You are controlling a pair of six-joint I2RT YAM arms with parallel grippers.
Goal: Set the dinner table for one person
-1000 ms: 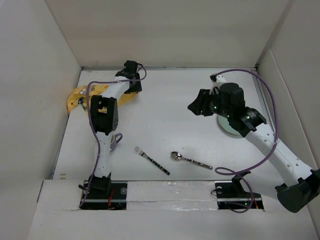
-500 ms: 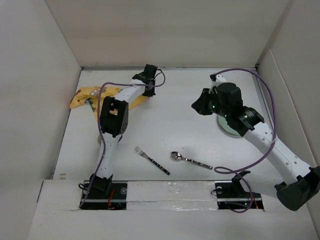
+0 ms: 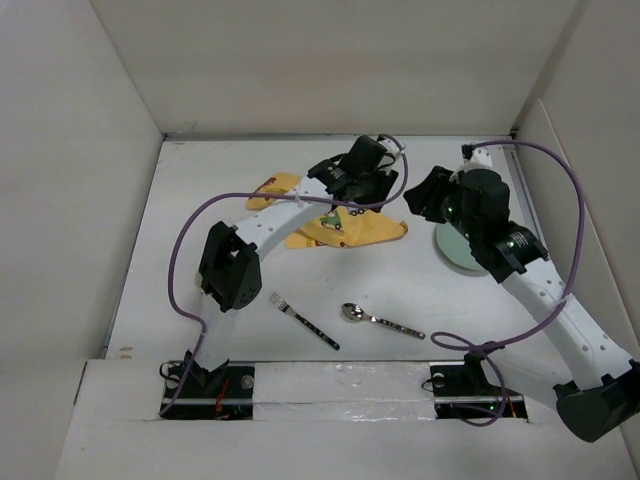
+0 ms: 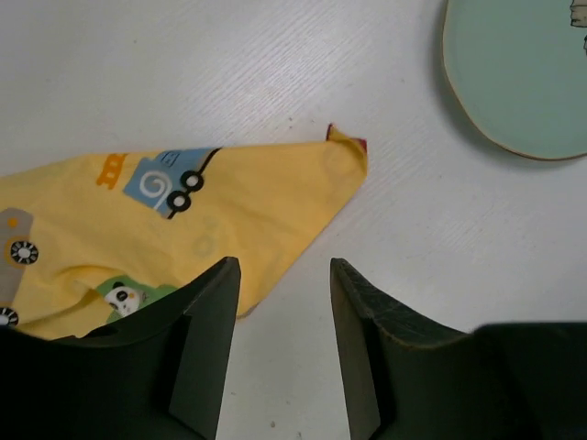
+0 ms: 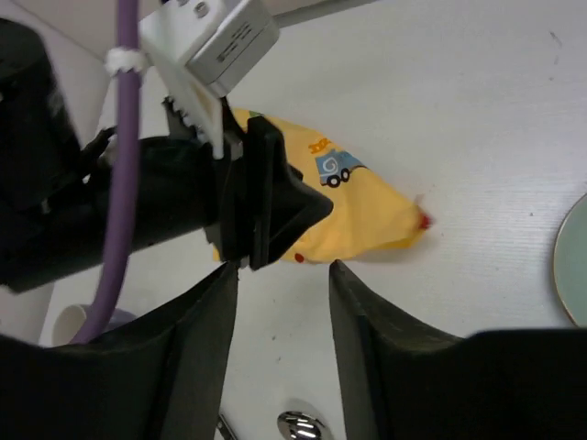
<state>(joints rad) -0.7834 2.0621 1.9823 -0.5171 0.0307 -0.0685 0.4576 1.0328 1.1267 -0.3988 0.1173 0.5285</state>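
The dinner table (image 3: 330,280) is a white tabletop walled by white panels. A yellow placemat (image 3: 345,228) printed with cartoon vehicles lies rumpled at its middle, also in the left wrist view (image 4: 138,220) and the right wrist view (image 5: 367,206). My left gripper (image 3: 372,192) hovers over the placemat's right part, open, with bare table between its jaws (image 4: 284,268). A pale green plate (image 3: 458,250) lies right of the placemat, under my right arm. My right gripper (image 3: 414,204) is open and empty (image 5: 284,268), just right of the left gripper.
A fork (image 3: 305,320) and a spoon (image 3: 382,320) with dark patterned handles lie near the front edge. A pale cup (image 5: 66,325) shows at the left of the right wrist view. The left arm's elbow (image 3: 228,268) stands front left. Purple cables loop over both arms.
My left arm swung from the far left to the middle, bringing the placemat with it; the placemat now lies beside the plate. My right gripper shifted slightly right and back.
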